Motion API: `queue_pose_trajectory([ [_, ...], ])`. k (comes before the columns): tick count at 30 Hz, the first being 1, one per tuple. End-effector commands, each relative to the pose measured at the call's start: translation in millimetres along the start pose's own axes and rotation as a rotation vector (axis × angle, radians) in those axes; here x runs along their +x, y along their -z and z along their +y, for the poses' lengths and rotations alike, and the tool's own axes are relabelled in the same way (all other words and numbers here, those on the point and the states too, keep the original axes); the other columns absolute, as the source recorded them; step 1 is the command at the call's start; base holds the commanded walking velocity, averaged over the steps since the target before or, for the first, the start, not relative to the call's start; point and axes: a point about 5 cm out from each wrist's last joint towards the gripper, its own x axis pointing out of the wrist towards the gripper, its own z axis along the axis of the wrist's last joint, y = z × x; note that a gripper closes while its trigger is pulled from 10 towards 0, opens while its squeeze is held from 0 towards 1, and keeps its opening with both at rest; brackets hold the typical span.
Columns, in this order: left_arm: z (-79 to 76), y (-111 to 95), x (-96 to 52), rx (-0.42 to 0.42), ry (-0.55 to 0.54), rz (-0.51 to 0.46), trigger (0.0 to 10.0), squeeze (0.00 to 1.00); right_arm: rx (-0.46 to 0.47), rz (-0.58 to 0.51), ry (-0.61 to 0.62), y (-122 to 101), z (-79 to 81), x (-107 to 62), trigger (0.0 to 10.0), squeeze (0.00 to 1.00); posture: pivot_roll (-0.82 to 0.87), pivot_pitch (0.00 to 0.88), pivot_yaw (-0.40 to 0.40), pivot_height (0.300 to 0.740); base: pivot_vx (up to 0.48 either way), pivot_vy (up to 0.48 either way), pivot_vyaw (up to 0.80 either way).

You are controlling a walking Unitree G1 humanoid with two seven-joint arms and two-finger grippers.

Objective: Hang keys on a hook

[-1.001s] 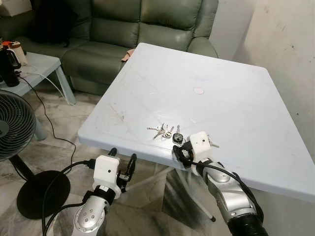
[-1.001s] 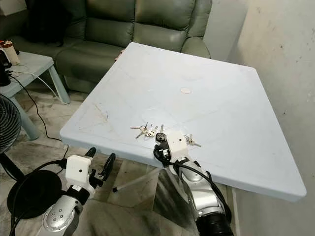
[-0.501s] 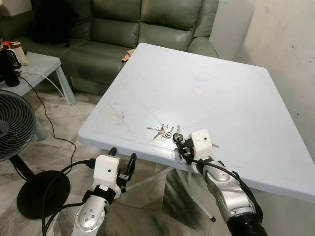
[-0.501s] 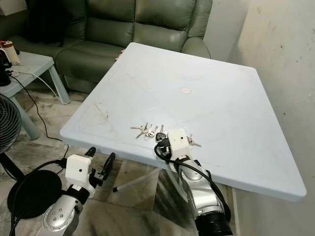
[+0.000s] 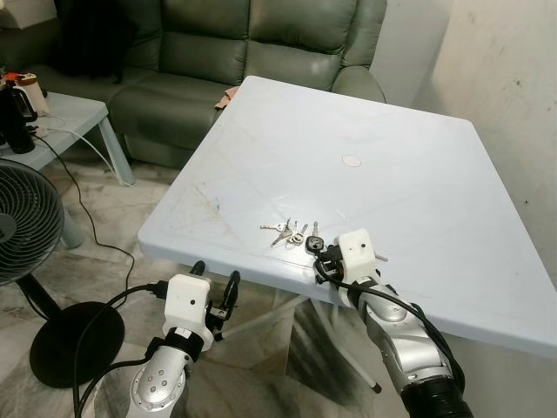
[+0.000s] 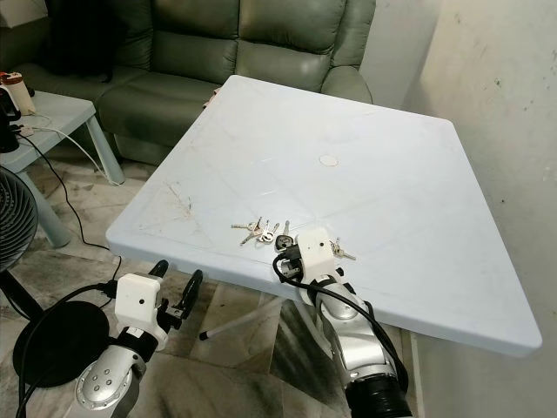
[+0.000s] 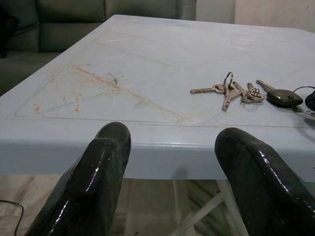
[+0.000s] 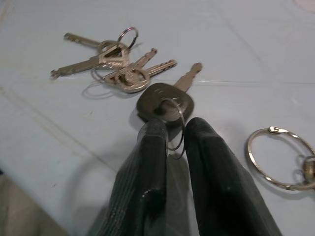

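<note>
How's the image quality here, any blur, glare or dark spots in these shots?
Left eye view: even daylight, sharp, table slightly washed out. Left wrist view: left gripper fingers close and soft, with glossy highlights. Right wrist view: black-headed key sharp, right gripper fingers dark and blurred.

Right pincer [image 8: 170, 135] nearly closed; left pincer [image 7: 174, 162] spread wide.

right gripper [image 8: 170, 132]: fingertips visible to the left of its white wrist box in the head views
split ring [image 8: 279, 157]: cut by the wrist picture's edge — what hangs on it is not readable
fan [image 5: 24, 228]: left part cut off
small keys [image 5: 285, 231]: too small to count in the head views
</note>
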Motion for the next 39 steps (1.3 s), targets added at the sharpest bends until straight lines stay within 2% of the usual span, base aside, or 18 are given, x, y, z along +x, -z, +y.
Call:
queue_pose_trajectory([
  [1, -0.2, -5, 1.0, 0.014, 0.003, -0.019, 10.0, 0.00, -0.022, -0.001, -0.009, -5, -1.0, 1.3, 10.0, 0.00, -0.01, 0.040, -0.108, 0.732, 0.000, 0.000, 0.00],
  [6, 0.6, -5, 0.9, 0.017, 0.001, -0.019, 10.0, 0.00, -0.035, -0.005, -0.007, -5, -0.2, 1.2, 10.0, 0.00, -0.01, 0.041, -0.108, 0.732, 0.000, 0.000, 0.00],
  [7, 1.2, -5, 0.7, 0.018, -0.002, -0.019, 10.0, 0.00, -0.038, -0.018, -0.004, -5, 0.1, 0.6, 3.3, 0.00, -0.01, 0.040, -0.108, 0.732, 0.000, 0.000, 0.00],
  [8, 1.3, -5, 0.7, 0.019, -0.003, -0.019, 10.0, 0.00, -0.037, -0.018, -0.003, -5, 0.1, 0.6, 3.3, 0.00, -0.01, 0.040, -0.108, 0.732, 0.000, 0.000, 0.00],
  [9, 1.4, -5, 0.7, 0.019, -0.003, -0.019, 10.0, 0.00, -0.037, -0.017, -0.004, -5, 0.1, 0.6, 0.0, 0.00, -0.01, 0.040, -0.108, 0.732, 0.000, 0.000, 0.00],
  [10, 1.8, -5, 1.1, 0.019, -0.005, -0.019, 10.0, 0.00, -0.020, -0.074, -0.009, -11, -0.2, -1.5, 0.0, 0.00, -0.01, 0.038, -0.107, 0.732, 0.000, 0.000, 0.00],
  [13, 2.4, -6, 1.4, 0.015, -0.008, -0.020, 10.0, 0.00, 0.004, -0.064, -0.024, -12, 0.1, -1.0, 0.0, 0.00, -0.01, 0.036, -0.106, 0.732, 0.000, 0.000, 0.00],
  [29, 8.1, -10, 8.3, 0.013, -0.029, -0.038, 10.0, 0.00, 0.037, -0.167, -0.012, -25, -3.1, -1.4, 0.0, 0.00, -0.01, 0.015, -0.100, 0.732, 0.000, 0.000, 0.00],
  [31, 12.9, -13, 12.1, -0.006, -0.055, -0.048, 10.0, 0.00, 0.088, -0.215, -0.008, -35, -4.5, -1.1, 0.0, 0.00, -0.01, 0.005, -0.100, 0.732, 0.000, 0.000, 0.00],
  [35, 14.5, -14, 13.3, -0.012, -0.063, -0.049, 10.0, 0.00, 0.100, -0.229, -0.005, -36, -5.1, -1.0, 0.0, 0.00, -0.01, 0.002, -0.100, 0.732, 0.000, 0.000, 0.00],
  [36, 17.9, -17, 15.7, -0.033, -0.080, -0.061, 10.0, 0.00, 0.127, -0.245, -0.013, -41, -5.6, -0.4, 0.0, 0.00, -0.01, 0.000, -0.099, 0.732, 0.000, 0.000, 0.00],
  [37, 32.3, -32, 23.1, -0.005, -0.135, -0.106, 10.0, 0.00, 0.132, -0.362, -0.053, -62, -5.4, -3.4, 0.0, 0.00, -0.01, 0.000, -0.092, 0.732, 0.000, 0.000, 0.00],
  [38, 32.3, -32, 23.1, -0.005, -0.135, -0.106, 10.0, 0.00, 0.132, -0.362, -0.053, -62, -5.4, -3.4, 0.0, 0.00, -0.01, 0.000, -0.092, 0.732, 0.000, 0.000, 0.00],
  [39, 39.6, -40, 26.0, 0.004, -0.165, -0.127, 10.0, 0.00, 0.116, -0.410, -0.066, -70, -5.3, -5.6, 0.0, 0.00, -0.01, 0.000, -0.092, 0.732, 0.000, 0.000, 0.00],
])
